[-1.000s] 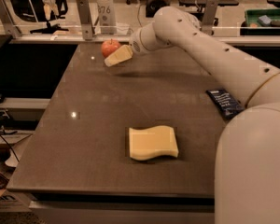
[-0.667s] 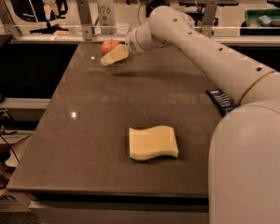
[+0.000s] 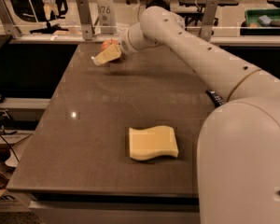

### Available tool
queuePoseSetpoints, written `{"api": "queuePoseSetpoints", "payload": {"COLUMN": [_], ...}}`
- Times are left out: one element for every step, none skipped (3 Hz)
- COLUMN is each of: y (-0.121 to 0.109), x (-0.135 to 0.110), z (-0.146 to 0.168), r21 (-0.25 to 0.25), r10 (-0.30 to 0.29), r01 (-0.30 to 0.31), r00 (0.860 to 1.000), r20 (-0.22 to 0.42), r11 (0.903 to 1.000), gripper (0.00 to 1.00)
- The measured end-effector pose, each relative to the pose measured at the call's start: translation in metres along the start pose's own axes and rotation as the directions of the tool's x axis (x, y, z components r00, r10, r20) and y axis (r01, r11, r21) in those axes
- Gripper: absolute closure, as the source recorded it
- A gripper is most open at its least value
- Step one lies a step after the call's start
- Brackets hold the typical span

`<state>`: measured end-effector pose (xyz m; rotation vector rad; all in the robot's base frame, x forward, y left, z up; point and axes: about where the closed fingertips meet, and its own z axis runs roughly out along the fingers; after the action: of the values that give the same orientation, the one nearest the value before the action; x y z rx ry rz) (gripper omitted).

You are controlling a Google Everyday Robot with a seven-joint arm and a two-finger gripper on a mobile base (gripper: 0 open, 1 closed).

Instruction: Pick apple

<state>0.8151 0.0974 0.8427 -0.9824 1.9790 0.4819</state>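
Note:
The red-orange apple (image 3: 107, 45) sits at the far left of the dark table (image 3: 102, 106), mostly hidden behind my gripper. My gripper (image 3: 104, 56) is at the end of the white arm reaching across the table, its pale tan fingers (image 3: 108, 56) pointing left and down right in front of the apple. I cannot tell whether it touches the apple.
A wavy pale-yellow sponge (image 3: 152, 143) lies near the table's front. A dark blue snack wrapper (image 3: 216, 97) lies at the right edge, partly hidden by my arm. Metal posts (image 3: 84, 17) and a rail stand behind the table's far edge.
My gripper has moved left and slightly farther away, closing in on the apple and covering more of it. The apple and sponge have not moved.

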Motion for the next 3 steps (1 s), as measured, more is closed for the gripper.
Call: {"api": "queuePoseSetpoints", "payload": {"y": [0.0041, 0.0047, 0.0052], "x": [-0.0014, -0.0018, -0.0063], "z": [0.0095, 0.0135, 0.0083], "r21": [-0.017, -0.034, -0.051], "r10": [-0.010, -0.015, -0.025], "r01": [0.009, 0.015, 0.025], "r00": [1.000, 1.000, 1.000], "r20": [-0.002, -0.004, 0.005], "r11": [0.9998, 0.9993, 0.9984], "gripper": [0.17, 0.41, 0.64]}}
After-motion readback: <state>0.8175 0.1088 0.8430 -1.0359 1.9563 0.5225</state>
